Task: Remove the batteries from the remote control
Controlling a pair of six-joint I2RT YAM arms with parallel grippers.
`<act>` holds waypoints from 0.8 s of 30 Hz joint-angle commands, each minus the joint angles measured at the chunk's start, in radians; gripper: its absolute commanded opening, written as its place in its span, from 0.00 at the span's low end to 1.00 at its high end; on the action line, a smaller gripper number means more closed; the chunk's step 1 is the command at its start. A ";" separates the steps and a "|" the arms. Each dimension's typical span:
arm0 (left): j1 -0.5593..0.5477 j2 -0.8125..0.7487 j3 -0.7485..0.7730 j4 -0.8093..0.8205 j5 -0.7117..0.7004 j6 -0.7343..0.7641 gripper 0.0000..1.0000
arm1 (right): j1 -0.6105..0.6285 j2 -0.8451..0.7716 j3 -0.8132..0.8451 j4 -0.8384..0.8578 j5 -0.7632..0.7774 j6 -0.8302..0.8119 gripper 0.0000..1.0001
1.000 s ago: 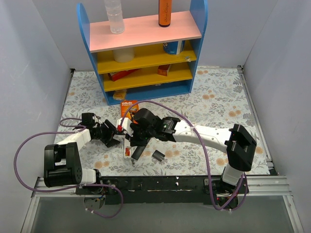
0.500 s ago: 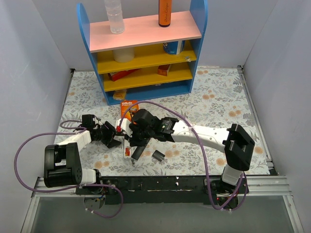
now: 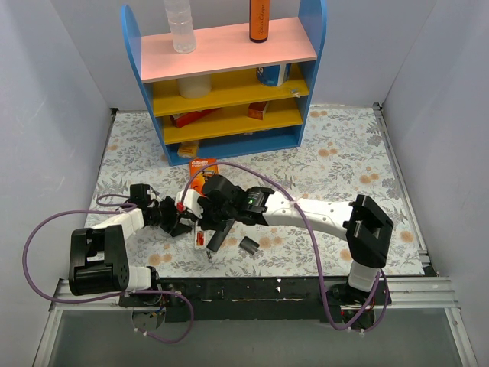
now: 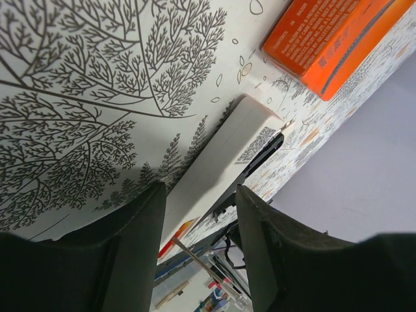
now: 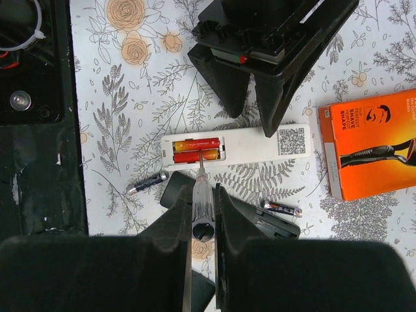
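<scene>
The white remote control [image 5: 260, 144] lies back-up on the floral mat with its compartment open. Two red-orange batteries [image 5: 195, 149] sit side by side in it. My right gripper [image 5: 203, 192] is shut on a clear-handled screwdriver [image 5: 201, 205], whose tip rests on the nearer battery. My left gripper [image 4: 200, 195] is open and straddles the remote [image 4: 221, 169], one finger on each long side, with small gaps showing. From above, both grippers meet over the remote [image 3: 200, 232], the left gripper [image 3: 177, 218] on its left, the right gripper [image 3: 210, 222] on its right.
A black remote [image 5: 260, 220] lies just right of the white one, with two loose dark batteries [image 5: 147, 182] [image 5: 283, 208] beside it. An orange razor package [image 5: 370, 149] lies behind the white remote. A black cover [image 3: 249, 245] rests nearby. A blue shelf unit [image 3: 229, 76] stands at the back.
My left gripper's jaws have narrowed around the white remote, and that arm has settled slightly lower. The right arm has edged left, screwdriver still held.
</scene>
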 commanded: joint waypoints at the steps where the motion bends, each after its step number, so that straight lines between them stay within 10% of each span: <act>1: -0.009 -0.023 -0.006 0.015 0.015 -0.010 0.46 | 0.020 0.026 0.054 -0.032 0.056 -0.027 0.01; 24: -0.054 -0.029 -0.037 0.025 0.014 -0.048 0.30 | 0.030 0.006 -0.065 0.037 0.086 0.019 0.01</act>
